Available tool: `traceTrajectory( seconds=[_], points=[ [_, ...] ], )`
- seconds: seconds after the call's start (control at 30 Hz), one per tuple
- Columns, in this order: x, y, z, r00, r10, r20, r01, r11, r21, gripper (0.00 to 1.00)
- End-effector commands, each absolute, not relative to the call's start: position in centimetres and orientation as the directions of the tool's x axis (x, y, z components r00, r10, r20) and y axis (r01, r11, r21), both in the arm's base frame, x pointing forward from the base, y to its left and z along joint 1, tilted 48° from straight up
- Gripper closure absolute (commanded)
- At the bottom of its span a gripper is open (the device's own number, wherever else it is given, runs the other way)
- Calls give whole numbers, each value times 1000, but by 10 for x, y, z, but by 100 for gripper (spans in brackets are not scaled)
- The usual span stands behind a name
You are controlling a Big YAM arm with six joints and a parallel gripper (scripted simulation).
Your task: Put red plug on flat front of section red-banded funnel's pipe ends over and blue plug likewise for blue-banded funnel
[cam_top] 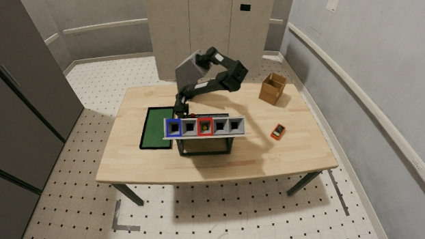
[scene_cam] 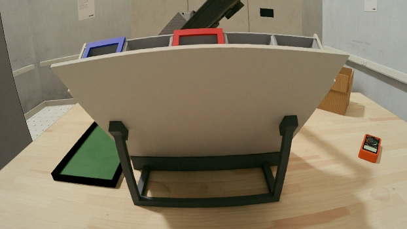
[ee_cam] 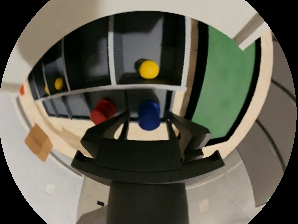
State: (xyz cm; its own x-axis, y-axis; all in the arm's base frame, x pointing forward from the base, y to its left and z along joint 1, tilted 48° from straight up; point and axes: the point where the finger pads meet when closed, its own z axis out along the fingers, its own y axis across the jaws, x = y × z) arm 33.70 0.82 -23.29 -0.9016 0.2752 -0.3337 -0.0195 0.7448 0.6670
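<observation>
The funnel row stands on a dark stand, with the blue-banded funnel (cam_top: 173, 127) at its left end and the red-banded funnel (cam_top: 205, 126) in the middle; a yellow marble (cam_top: 204, 127) sits in the red one. My gripper (ee_cam: 147, 113) (cam_top: 181, 109) is low behind the row and is open. The blue plug (ee_cam: 148, 115) stands between the parted fingers, in front of the section that holds a yellow marble (ee_cam: 148, 68). The red plug (ee_cam: 103, 111) stands beside it, one section over (cam_top: 192, 115). Another yellow marble (ee_cam: 59, 83) lies in a section further along. The cover (scene_cam: 199, 98) hides the pipes.
A green tray (cam_top: 158, 128) with a black rim lies left of the stand. A cardboard box (cam_top: 272, 88) stands at the back right of the table. A small orange device (cam_top: 278, 132) lies to the right of the stand.
</observation>
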Motion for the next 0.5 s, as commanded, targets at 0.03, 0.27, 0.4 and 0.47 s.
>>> traceTrajectory(
  seconds=[0.03,0.27,0.4,0.47],
  points=[
    [336,6,-231,-899,280,-335,-16,746,665,41],
    [311,-29,-192,-899,280,-335,-16,746,665,41],
    [296,-49,-169,-899,280,-335,-16,746,665,41],
    [289,-60,-158,-899,280,-335,-16,746,665,41]
  ],
)
